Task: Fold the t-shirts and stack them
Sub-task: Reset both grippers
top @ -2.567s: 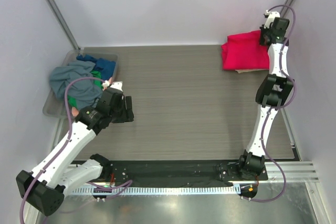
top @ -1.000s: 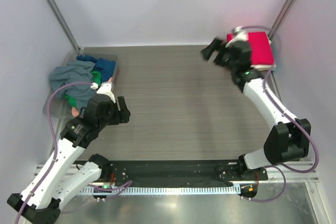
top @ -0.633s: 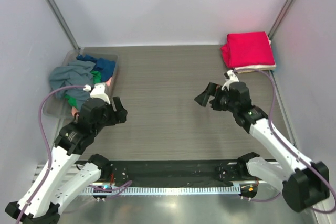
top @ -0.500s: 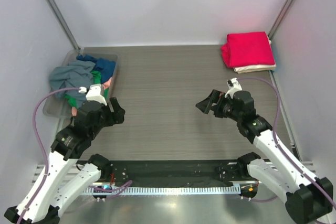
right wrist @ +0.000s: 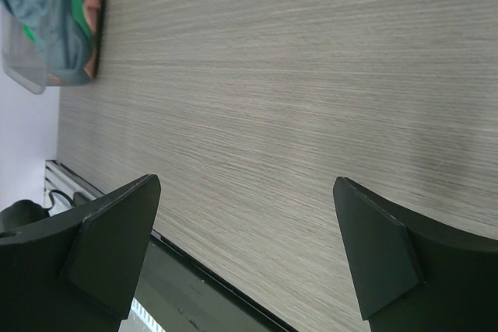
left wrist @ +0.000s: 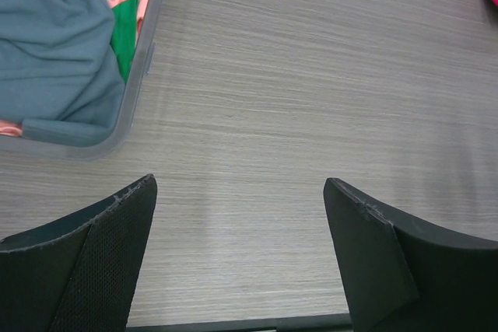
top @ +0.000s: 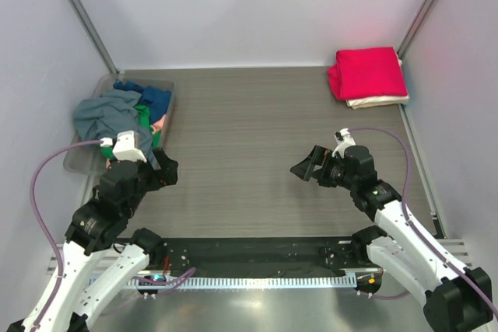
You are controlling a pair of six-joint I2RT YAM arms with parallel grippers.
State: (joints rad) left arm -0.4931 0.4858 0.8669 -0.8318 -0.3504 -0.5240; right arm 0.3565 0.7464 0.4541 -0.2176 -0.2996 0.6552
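Left gripper (left wrist: 239,183), right gripper (right wrist: 245,183): jaws wide, empty. Grey t-shirt (left wrist: 47,44): ahead-left of left jaws, in clear bin (left wrist: 140,60). Pinch grey cloth alone, top fold; lift above rim.

Open table (top: 249,130) down the middle — bin (top: 75,162) crowds the left edge, red t-shirt (top: 367,72) the far-right corner.

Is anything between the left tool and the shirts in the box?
Only the wall of the clear bin, in front of the grey shirt. The open left tool hovers over the table beside it. From above, nothing visible blocks the heap.
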